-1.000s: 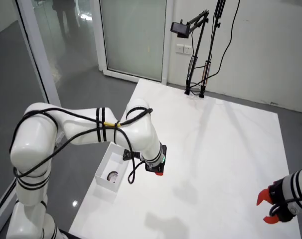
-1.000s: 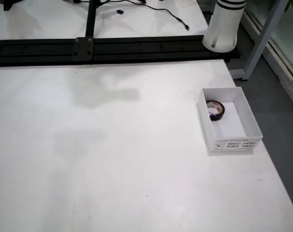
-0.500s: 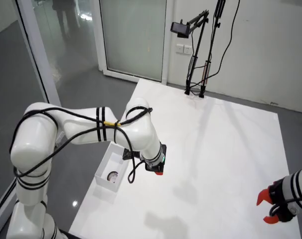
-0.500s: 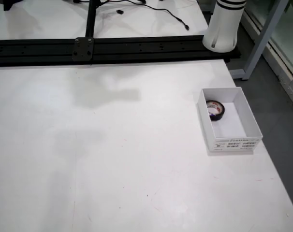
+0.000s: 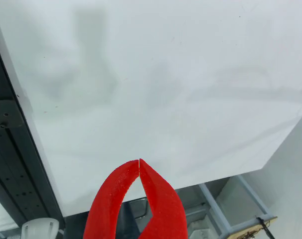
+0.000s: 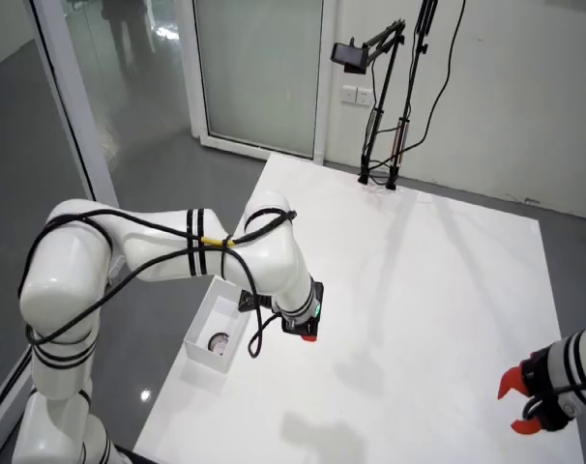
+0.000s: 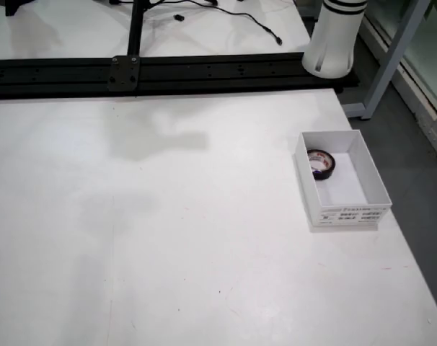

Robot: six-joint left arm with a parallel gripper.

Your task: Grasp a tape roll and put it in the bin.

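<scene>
Tape roll (image 7: 321, 163) lies flat inside the bin (image 7: 365, 177), up in the corner nearest the black rail (image 7: 168, 72) as the table view shows it, touching or almost touching the bin's left wall. It is a small dark ring, black outer band, with a pale hollow core and a trace of red and purple on its upper face; print too small to read. From the room-side view the same roll (image 6: 219, 340) shows only as a faint ring on the bin floor. Bin is a shallow white open-topped box with a printed label on its near outer wall, sitting near the right edge of the white table (image 7: 168, 238) in the table view. In the view that rides on the gripper, the gripper (image 5: 139, 161) has its two red fingers (image 5: 111, 199) meeting at the tips, nothing between them, above bare white tabletop (image 5: 156, 79) close to its edge. In the room-side view the working arm's white forearm (image 6: 177, 256) reaches over the table beside the bin (image 6: 216, 329), red fingertips (image 6: 309, 335) just visible.
</scene>
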